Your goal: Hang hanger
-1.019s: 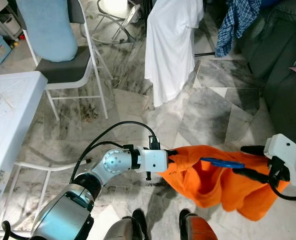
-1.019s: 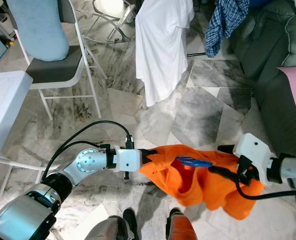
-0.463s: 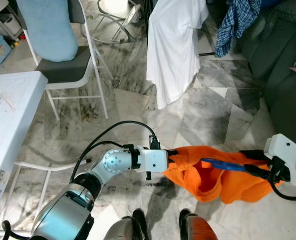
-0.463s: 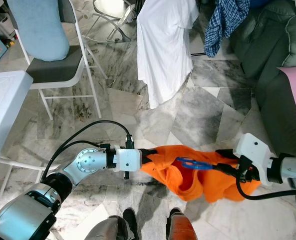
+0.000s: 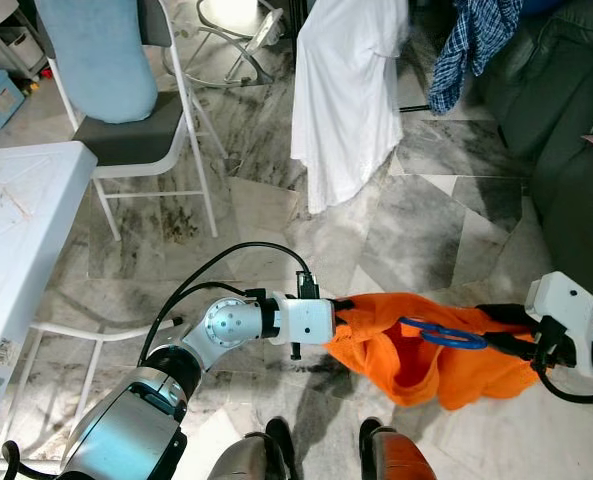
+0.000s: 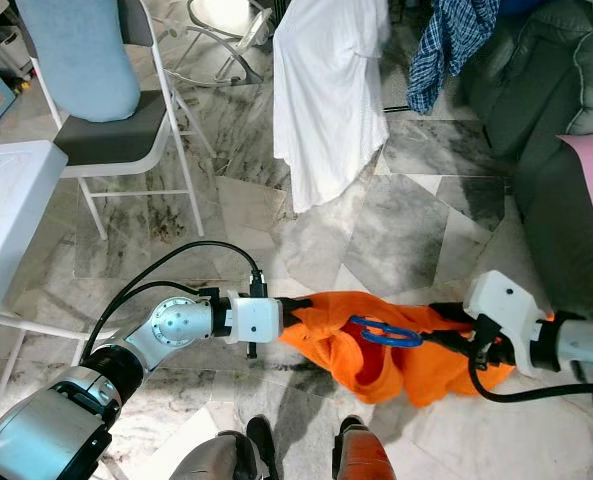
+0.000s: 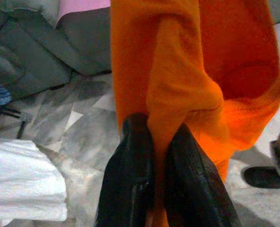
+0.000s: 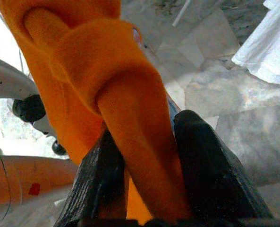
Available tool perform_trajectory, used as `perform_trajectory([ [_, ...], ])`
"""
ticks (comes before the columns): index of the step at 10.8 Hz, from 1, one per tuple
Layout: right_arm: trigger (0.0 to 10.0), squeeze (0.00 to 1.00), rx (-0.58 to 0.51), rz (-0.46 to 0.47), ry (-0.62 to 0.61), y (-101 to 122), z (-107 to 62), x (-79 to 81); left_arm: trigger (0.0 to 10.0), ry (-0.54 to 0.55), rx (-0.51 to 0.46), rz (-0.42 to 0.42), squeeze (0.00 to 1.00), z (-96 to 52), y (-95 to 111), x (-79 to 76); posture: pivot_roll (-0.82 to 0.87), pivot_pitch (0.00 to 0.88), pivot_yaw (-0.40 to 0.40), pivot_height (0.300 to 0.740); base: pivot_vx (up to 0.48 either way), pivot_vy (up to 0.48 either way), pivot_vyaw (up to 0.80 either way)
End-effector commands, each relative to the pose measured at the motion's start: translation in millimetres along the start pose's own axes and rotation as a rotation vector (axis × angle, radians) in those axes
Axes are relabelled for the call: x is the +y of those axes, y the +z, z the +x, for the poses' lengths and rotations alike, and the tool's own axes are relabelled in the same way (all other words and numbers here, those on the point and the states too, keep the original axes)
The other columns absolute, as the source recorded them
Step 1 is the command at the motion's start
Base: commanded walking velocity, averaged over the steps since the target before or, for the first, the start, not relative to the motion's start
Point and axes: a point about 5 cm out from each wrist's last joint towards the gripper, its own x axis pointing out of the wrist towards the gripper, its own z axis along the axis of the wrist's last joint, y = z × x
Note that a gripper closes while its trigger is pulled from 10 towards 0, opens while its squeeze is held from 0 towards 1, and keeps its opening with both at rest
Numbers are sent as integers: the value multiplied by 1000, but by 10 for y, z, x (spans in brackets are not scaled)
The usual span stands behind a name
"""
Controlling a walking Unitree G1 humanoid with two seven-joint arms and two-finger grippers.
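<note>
- Two grippers share one load: left gripper (image 5: 344,308) clamped on a fold of the orange shirt (image 5: 416,350) at its 9 o'clock edge, right gripper (image 5: 496,330) pinched on a rolled bunch of the same cloth at the 3 o'clock edge.
- Stretched between them, low over the marble floor (image 5: 416,230), with a blue hanger (image 5: 444,334) lying across the open neck, near the right gripper.
- Cannot tell whether the right fingers (image 8: 210,175) also catch the hanger under the cloth.
- Best done, by judgement: keep both pinches firm and level, hold the cloth taut so the hanger stays seated, then carry toward the white garment (image 5: 346,90) and plaid shirt (image 5: 466,40) hanging at 12 o'clock, where a rail is likely.
- Watch the sagging hem near the robot's feet (image 5: 276,440); a snag or a loose pinch could drop the shirt.
- No brand or readable writing; only a small illegible sticker on the white table (image 5: 16,230) at 9 o'clock.
</note>
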Motion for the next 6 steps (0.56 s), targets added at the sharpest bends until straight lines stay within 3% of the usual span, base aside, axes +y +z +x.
perform_trajectory([
  [1,0,0,-21,12,17,-29,75,94,6353,85,-1,-30,0,-9,-3,71,-289,246,153,740,0,0,0],
  [2,0,0,-27,17,-18,-37,108,89,10000,98,-10,-49,1000,-12,-1,76,-292,246,153,740,0,0,0],
  [3,0,0,-60,113,-157,-74,198,30,10000,116,-16,-41,1000,-19,1,78,-291,244,150,740,0,0,0],
  [4,0,0,-91,213,-251,-139,313,69,10000,190,-6,-16,1000,-40,-7,124,-290,244,143,740,0,0,0],
  [5,0,0,-93,246,-270,-178,375,133,10000,241,1,6,1000,-59,-9,164,-293,244,142,740,0,0,0],
  [6,0,0,-116,308,-290,-200,455,228,10000,379,-10,9,1000,-115,5,295,-297,244,141,740,0,0,0],
])
